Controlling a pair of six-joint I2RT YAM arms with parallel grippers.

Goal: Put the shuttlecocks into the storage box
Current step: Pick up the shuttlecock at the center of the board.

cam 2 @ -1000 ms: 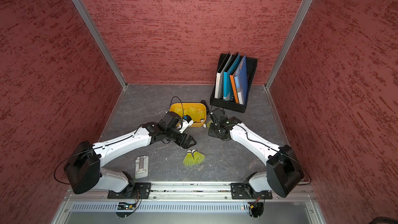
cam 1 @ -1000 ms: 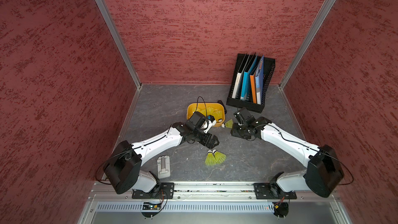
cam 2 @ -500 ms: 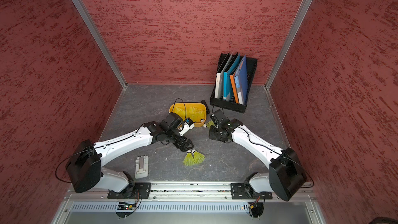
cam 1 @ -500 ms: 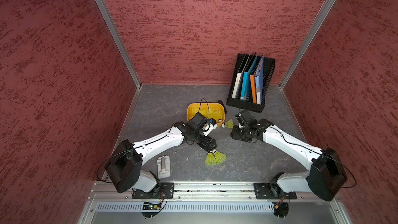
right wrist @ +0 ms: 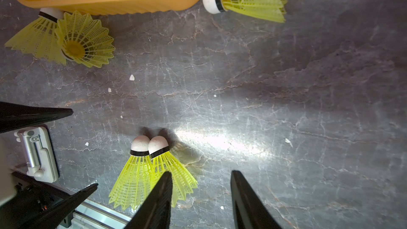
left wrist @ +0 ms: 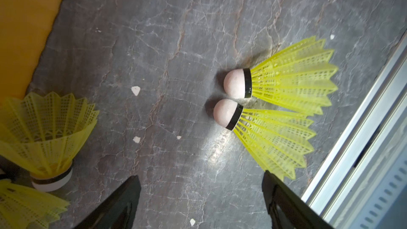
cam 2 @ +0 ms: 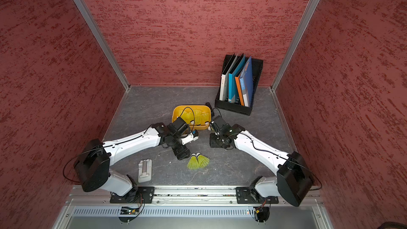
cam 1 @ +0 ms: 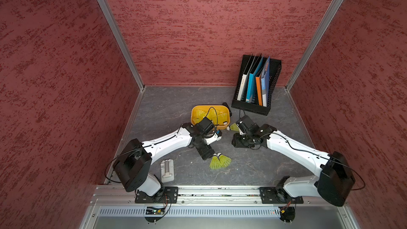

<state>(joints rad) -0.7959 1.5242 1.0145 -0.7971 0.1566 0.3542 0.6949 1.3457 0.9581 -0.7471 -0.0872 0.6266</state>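
I'm hovering the left gripper (left wrist: 200, 175), jaws spread and empty, over the table. The pair of shuttlecocks (left wrist: 275, 98) is lying just beyond its tips, at 5 o'clock in both top views, corks touching and skirts fanning away. The right gripper (right wrist: 200, 172), also parted and empty, is sitting farther off. The storage box (cam 1: 210, 107) is waiting at 12 o'clock. Only the wrist views are showing two more shuttlecocks (right wrist: 66, 38) against its wall.

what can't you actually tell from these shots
- How many shuttlecocks the storage box holds: in both top views the left arm covers its near side; in the right wrist view the frame edge cuts it off.
- Black item at the box's far corner: too small in both top views.
- Labels on the folders in the file rack: too small.
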